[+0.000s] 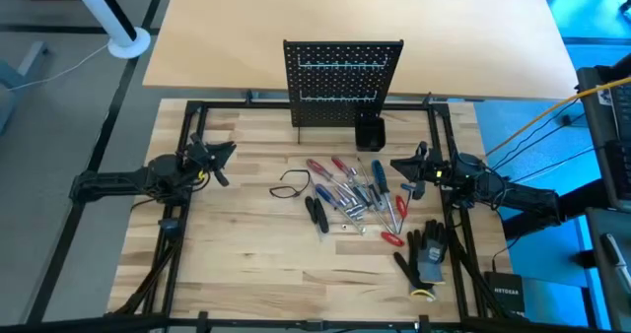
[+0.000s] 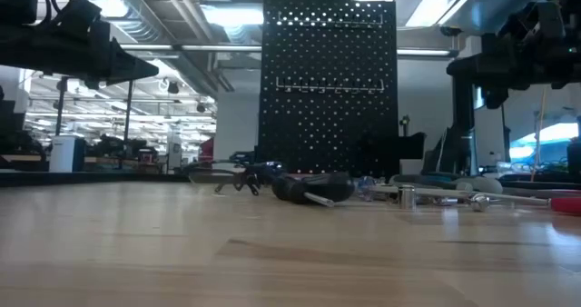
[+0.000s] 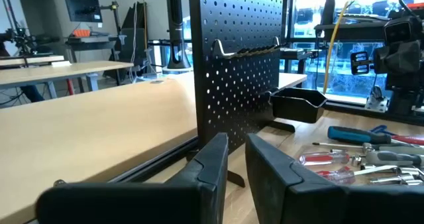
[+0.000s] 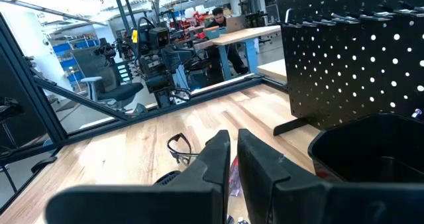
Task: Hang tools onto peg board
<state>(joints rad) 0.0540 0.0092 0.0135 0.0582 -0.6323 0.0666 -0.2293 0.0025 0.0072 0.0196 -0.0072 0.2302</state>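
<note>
The tools [image 1: 350, 197] lie in a loose heap on the wooden table [image 1: 237, 264], a little toward its right edge and just in front of the peg board [image 1: 343, 77]. The heap holds screwdrivers with red, blue and grey handles and thin metal shafts; black-handled pliers [image 1: 316, 213] lie at its left side, and one red-handled piece [image 1: 391, 238] sits slightly apart, nearer the front edge. The peg board stands upright on its short stand at the middle of the table's back edge, with a hook rail [image 3: 248, 50] across its upper rows and nothing hanging from it. A small black cup [image 1: 370, 133] sits at the board's foot, on its right side.

A pair of glasses [image 1: 293, 184] lies just left of the heap. Black gloves [image 1: 428, 257] lie near the front right corner.

The left gripper [image 1: 221, 162] hovers near the left edge, well apart from the tools, its fingers [image 3: 213, 159] nearly pressed together with only a slim gap and nothing between them. The right gripper [image 1: 404, 167] hangs just right of the heap, fingers [image 4: 215, 159] likewise almost together and empty.
</note>
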